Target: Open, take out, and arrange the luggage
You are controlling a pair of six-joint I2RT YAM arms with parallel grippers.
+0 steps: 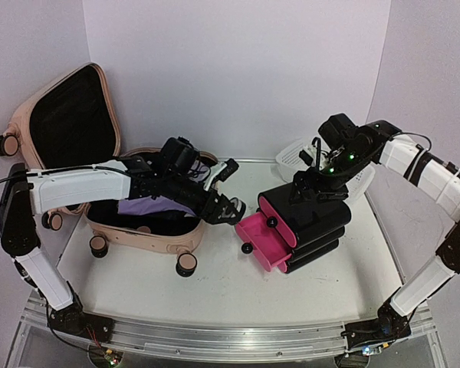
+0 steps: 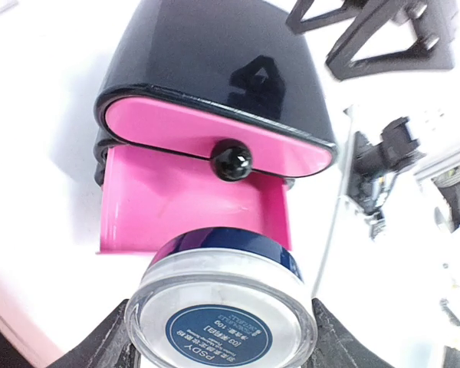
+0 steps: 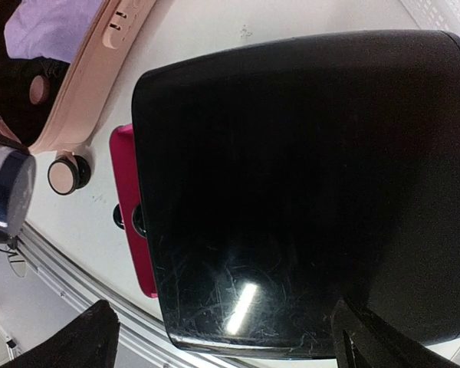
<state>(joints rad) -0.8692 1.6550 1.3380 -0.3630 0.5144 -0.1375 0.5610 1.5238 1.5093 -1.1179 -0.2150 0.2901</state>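
Note:
The luggage (image 1: 149, 234), a pale pink hard-shell suitcase, lies open at the left with its black-lined lid (image 1: 69, 115) raised. My left gripper (image 1: 228, 207) reaches over its right rim. In the left wrist view the left gripper (image 2: 221, 337) is shut on a round jar (image 2: 218, 307) with a dark blue cap. The jar hangs just in front of the open pink drawer (image 2: 192, 207) of a black drawer box (image 2: 215, 69). My right gripper (image 1: 316, 180) stands open above the top of that box (image 3: 307, 192), and its fingers (image 3: 92, 337) are spread wide.
A white mesh basket (image 1: 295, 157) stands behind the drawer box at the back right. Purple cloth (image 1: 149, 205) lies inside the suitcase. A suitcase wheel (image 1: 186, 264) points toward the table's front. The metal rail (image 1: 215, 337) runs along the near edge.

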